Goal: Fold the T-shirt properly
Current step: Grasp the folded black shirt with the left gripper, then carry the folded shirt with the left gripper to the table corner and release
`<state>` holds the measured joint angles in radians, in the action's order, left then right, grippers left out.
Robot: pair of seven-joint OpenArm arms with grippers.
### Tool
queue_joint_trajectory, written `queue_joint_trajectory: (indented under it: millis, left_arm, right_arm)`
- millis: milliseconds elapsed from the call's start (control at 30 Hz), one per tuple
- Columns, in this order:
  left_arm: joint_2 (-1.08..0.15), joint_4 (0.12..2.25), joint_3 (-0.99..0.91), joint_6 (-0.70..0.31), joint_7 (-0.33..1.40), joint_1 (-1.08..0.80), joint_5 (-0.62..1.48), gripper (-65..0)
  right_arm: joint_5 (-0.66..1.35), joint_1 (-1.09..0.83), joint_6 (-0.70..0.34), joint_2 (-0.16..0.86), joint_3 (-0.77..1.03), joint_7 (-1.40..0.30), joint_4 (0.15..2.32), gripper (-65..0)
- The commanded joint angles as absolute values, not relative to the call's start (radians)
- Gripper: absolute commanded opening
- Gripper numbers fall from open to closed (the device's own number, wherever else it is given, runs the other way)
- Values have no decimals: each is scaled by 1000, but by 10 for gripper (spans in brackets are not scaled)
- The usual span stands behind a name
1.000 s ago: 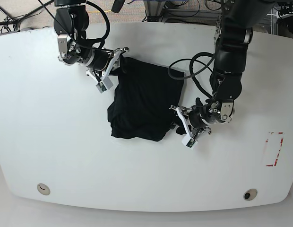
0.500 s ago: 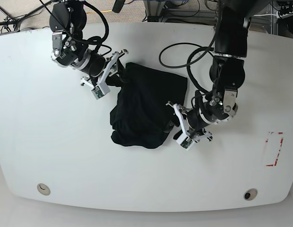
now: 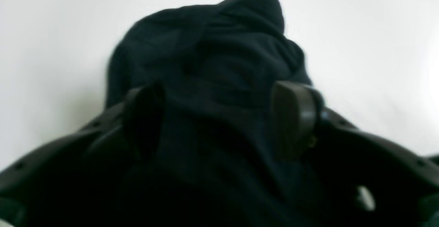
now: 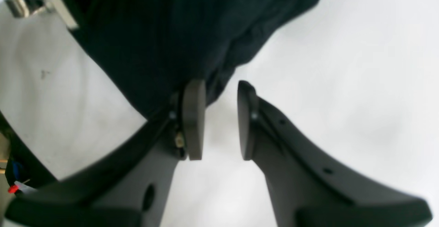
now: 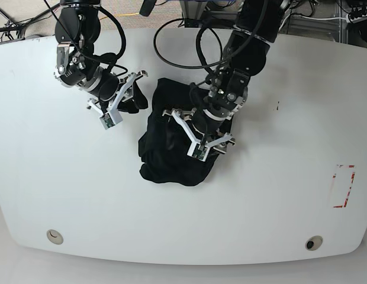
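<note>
The black T-shirt [image 5: 166,160] lies bunched in a wrinkled heap on the white table [image 5: 83,189]. My left gripper [image 5: 188,141] is over the middle of the heap, well above the cloth. In the left wrist view its fingers stand wide apart, the left gripper [image 3: 217,90] open, with a mound of T-shirt [image 3: 212,42] between and beyond them. My right gripper [image 5: 139,100] is at the heap's upper left edge. In the right wrist view the right gripper [image 4: 221,86] shows a narrow gap with bare table in it. The T-shirt [image 4: 171,21] lies below and beyond the left finger.
A red-outlined rectangle [image 5: 343,186] is marked near the table's right edge. Two round holes [image 5: 53,236] [image 5: 314,243] sit near the front edge. Black cables [image 5: 183,41] loop above the table behind the left arm.
The left arm swung from the shirt's right edge up and left over the heap, and its jaws spread wide. The right gripper drew back left. The shirt is more bunched.
</note>
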<state>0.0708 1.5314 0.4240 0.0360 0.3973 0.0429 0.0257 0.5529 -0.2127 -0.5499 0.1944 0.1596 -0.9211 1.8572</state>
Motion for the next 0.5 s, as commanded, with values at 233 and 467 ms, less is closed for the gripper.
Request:
queue_joint_trajectory:
  millis: [233,467]
  left_arm:
    - [73,1442,539,166,337,48,-48,-131]
    - [36,1242,539,163,338,73,-41,-131]
  right_arm:
    - [573,-189,-555,196,165,-897,1874,-498]
    - [573,-193,-556,193,222,-897,1874,-498]
